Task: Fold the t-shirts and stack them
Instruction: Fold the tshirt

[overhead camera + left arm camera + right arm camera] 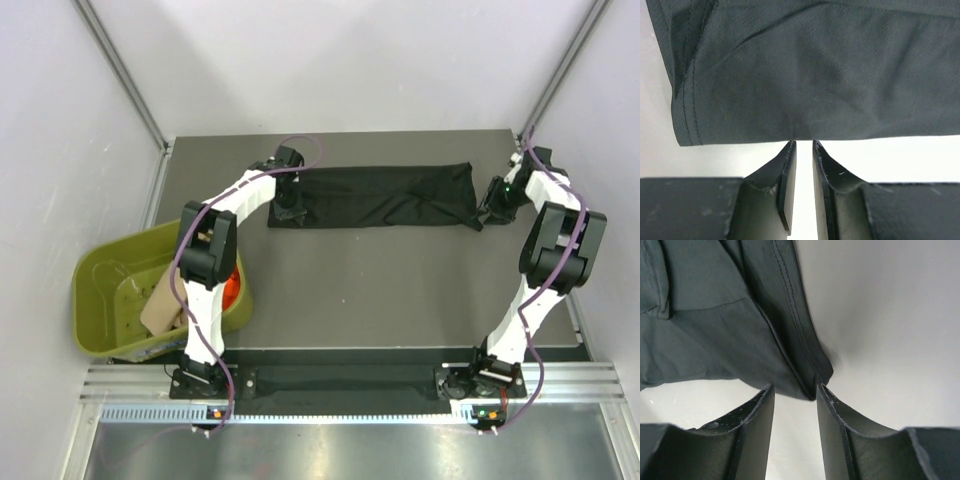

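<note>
Black shirt folded to a long strip, beyond and right of tub; more folds, stacking left. Orange shirt and beige shirt inside tub, not started. Left claw narrow, right claw wider, at strip's ends; grip unclear

A black t-shirt lies between left gripper and right gripper.

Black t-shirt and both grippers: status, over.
Left gripper at black t-shirt, left end. Right gripper at right corner, grip unclear. Shirt a long folded strip, flat, far side of table. Olive tub off left, not obstructing.
</note>
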Controlling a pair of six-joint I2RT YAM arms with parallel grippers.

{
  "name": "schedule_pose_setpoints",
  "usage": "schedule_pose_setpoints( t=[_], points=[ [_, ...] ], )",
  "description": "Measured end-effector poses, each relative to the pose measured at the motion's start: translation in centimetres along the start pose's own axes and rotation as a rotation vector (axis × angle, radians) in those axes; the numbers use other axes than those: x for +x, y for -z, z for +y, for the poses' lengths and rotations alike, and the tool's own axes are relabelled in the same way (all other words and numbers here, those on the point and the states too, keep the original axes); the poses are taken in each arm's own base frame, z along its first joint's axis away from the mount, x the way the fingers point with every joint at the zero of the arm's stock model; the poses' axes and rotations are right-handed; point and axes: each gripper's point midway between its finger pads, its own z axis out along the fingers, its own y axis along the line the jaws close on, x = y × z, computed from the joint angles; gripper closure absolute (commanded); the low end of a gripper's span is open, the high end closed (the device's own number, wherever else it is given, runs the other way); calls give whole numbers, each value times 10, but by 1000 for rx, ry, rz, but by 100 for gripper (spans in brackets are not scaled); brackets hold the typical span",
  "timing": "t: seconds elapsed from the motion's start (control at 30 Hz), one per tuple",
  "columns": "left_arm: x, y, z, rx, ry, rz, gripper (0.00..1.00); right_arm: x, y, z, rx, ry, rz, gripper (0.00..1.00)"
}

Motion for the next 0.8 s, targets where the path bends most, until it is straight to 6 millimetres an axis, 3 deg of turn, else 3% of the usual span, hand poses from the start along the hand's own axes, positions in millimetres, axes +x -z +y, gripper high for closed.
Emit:
schedule_pose_setpoints(
  t=[0.37,0.47,0.6,0.8],
  points=[
    [-3,-15,11,-53,7,-1,75,5,-18,6,-61,-7,42,70],
    [-8,-14,16,-68,14,-15,75,3,-19,7,-67,-5,35,79],
    [-18,-12,21,-80,25,-42,74,-2,-17,7,-63,1,23,100],
    [-31,-13,33,-106,57,-66,75,-22,-9,5,-27,30,-25,100]
  ],
)
